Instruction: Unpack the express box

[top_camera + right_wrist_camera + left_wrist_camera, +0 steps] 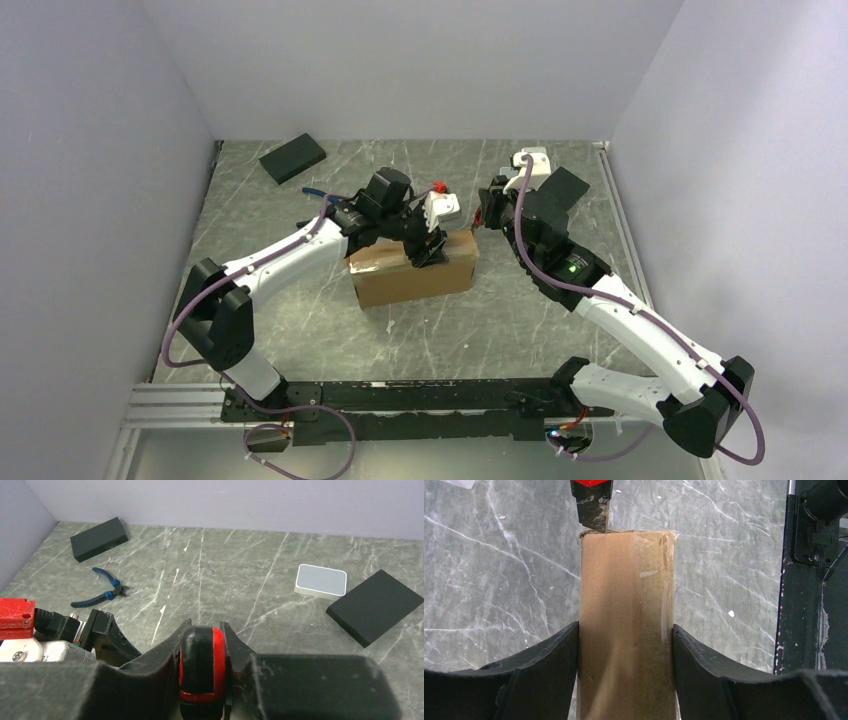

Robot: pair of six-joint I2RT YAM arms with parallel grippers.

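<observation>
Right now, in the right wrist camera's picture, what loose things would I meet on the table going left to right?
Black box and blue-handled pliers → white-grey flat case → black flat block.

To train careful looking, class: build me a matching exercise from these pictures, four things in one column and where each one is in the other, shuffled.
Things:
1 express box
2 blue-handled pliers
3 white-grey case
4 red-and-black tool

Places:
a clamped in the right gripper
b flat on the table beside a black block
c gripped on both sides by the left gripper
d on the table, handles spread

Pairs: 1-c, 2-d, 3-b, 4-a
</observation>
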